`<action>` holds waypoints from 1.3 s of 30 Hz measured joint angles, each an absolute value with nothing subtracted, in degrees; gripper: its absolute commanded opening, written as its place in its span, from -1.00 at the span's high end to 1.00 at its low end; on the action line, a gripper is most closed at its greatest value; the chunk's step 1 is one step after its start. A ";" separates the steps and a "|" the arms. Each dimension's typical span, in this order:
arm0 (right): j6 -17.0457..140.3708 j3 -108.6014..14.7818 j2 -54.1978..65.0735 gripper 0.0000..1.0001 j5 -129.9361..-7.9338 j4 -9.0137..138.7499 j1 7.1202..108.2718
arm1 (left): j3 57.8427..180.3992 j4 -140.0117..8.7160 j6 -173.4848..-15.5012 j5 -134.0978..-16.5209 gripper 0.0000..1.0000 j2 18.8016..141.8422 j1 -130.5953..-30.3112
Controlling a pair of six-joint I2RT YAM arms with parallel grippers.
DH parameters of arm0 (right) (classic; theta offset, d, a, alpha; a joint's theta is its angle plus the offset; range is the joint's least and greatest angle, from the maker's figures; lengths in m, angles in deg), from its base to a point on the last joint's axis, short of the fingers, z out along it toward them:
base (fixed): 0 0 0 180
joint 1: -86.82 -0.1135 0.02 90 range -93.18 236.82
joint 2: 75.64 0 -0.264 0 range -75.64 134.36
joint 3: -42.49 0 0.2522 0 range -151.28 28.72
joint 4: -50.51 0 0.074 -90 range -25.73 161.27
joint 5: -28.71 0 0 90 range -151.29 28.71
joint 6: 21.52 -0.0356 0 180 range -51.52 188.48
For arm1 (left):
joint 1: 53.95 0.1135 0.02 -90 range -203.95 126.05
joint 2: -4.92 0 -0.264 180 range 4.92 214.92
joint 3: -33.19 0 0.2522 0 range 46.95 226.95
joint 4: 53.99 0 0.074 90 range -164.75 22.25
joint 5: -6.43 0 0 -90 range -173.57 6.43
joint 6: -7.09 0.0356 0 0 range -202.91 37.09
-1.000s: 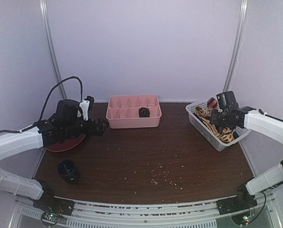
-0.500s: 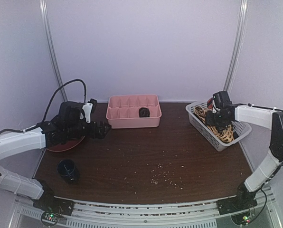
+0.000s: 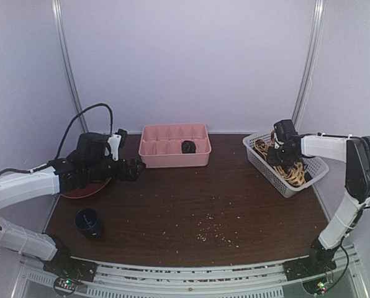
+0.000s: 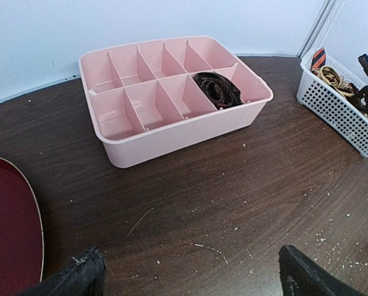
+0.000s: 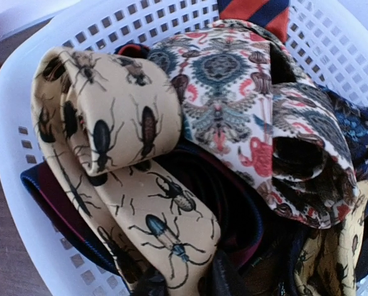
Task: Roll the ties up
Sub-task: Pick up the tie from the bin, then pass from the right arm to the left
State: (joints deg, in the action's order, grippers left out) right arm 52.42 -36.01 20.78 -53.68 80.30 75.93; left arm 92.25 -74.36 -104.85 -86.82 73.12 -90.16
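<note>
Several ties lie heaped in a white basket [image 5: 23,123] at the right back of the table [image 3: 284,186]. On top is a tan tie [image 5: 110,111] printed with beetles, beside a cream paisley tie [image 5: 233,92], a red-and-blue striped tie [image 5: 252,9] and a dark navy tie [image 5: 233,216]. My right gripper [image 5: 187,283] reaches down into the basket [image 3: 278,158], its fingers closed on the tan tie's end. A dark rolled tie [image 4: 218,89] sits in one compartment of the pink box [image 4: 171,132]. My left gripper [image 4: 193,283] hovers open over bare table, left of the box [image 3: 132,167].
A dark red plate [image 3: 79,189] lies under the left arm at the table's left edge. A dark cup [image 3: 89,222] stands in front of it. Pale crumbs [image 3: 210,226] dot the brown table's middle. The pink box [image 3: 174,146] stands at the back centre.
My right gripper has moved left and down into the basket, and its jaws have narrowed onto the tan tie. The left arm has barely shifted.
</note>
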 measured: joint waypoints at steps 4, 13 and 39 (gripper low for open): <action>51.94 -36.57 20.19 0.92 -50.18 81.11 75.86 | 92.25 -75.04 -104.85 -87.28 -0.97 72.71 -90.16; 50.43 -36.49 10.38 1.00 -43.27 82.69 75.82 | 92.25 -75.92 -104.91 -88.06 -0.97 70.50 -90.16; 33.95 -33.56 -18.34 1.00 -78.46 57.44 54.29 | 91.00 -70.30 -110.09 -76.67 -0.27 61.97 -90.05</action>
State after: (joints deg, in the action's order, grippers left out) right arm 33.95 -33.56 -18.34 -78.46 57.44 54.29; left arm 91.00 -70.30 -110.09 -76.67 61.97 -90.05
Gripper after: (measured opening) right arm 0.027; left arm 0.679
